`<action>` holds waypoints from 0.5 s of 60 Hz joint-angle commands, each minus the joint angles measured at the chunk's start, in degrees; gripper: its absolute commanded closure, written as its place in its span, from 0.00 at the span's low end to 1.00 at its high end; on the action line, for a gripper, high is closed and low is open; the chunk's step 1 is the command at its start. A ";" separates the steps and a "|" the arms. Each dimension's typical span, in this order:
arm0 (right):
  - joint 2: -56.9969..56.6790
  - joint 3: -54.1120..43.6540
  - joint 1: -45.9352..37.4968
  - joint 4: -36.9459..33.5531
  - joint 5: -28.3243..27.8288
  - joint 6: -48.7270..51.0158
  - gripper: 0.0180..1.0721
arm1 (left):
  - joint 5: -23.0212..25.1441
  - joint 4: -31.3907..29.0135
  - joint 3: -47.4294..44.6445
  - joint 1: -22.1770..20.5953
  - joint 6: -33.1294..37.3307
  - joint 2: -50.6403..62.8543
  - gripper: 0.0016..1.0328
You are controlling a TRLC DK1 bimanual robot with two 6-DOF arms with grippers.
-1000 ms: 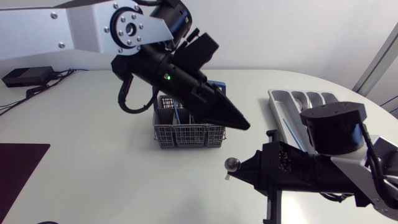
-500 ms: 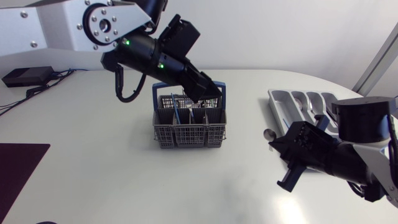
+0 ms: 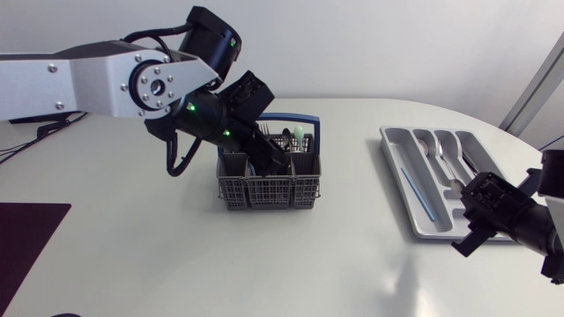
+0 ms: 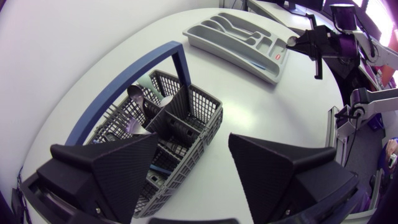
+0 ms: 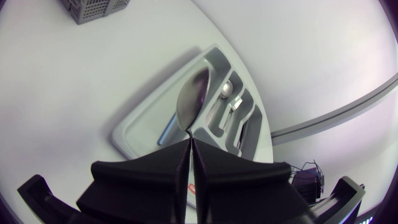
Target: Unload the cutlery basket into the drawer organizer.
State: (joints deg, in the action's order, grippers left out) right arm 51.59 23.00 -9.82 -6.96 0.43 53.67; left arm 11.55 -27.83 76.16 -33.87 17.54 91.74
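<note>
Right side: right gripper (image 5: pixel 189 142) pinched tight on the thin handle of a spoon (image 5: pixel 189 104), bowl poking out ahead of the fingertips
Spoon's spot: hangs over the drawer organizer (image 5: pixel 140 127), close to the wall beside the long slot; exact slot hard to call, and no telling whether the bowl touches yet
Left side: left gripper (image 4: pixel 193 146) spread wide, nothing in it, hovering low over the cutlery basket (image 4: pixel 202 115)
Basket load: remaining cutlery (image 4: pixel 138 94) standing in the far compartments by the blue handle (image 4: pixel 124 81), ahead of and below the open fingers, not between them
Risk, the drop: letting go from height or onto a divider, likely a bounce, or a spoon left lying across two slots
Risk, the slot: cutlery already in the shaped slots and a blue piece (image 5: pixel 166 132) in the long one; a release over the long slot would spoil the sorting
Risk, the basket: wide fingers catching the mesh wall or the blue handle on the way down, tipping or dragging a light basket
Risk, the pick: crowded handles, so a chance of pinching two at once or nudging one aside
</note>
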 commanded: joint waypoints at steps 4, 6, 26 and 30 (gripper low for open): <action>6.41 -1.56 -7.14 3.71 -1.57 5.48 0.94 | -0.39 0.50 -1.98 -0.06 -1.28 -1.13 0.22; 8.08 -1.65 -8.72 5.20 -1.74 6.01 0.94 | -0.48 0.50 -2.16 -0.06 -1.28 -1.04 0.22; 21.80 -1.30 -19.71 18.30 -1.92 11.37 0.93 | -3.99 0.50 -2.68 -1.90 -1.72 -0.43 0.22; 25.40 -0.59 -22.08 20.94 -2.27 12.60 0.93 | -5.22 0.50 -2.60 -2.26 -1.90 -0.34 0.22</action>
State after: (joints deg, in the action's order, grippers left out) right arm 73.25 22.48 -29.67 11.81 -1.50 63.40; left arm 7.42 -27.49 75.24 -35.51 16.60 91.74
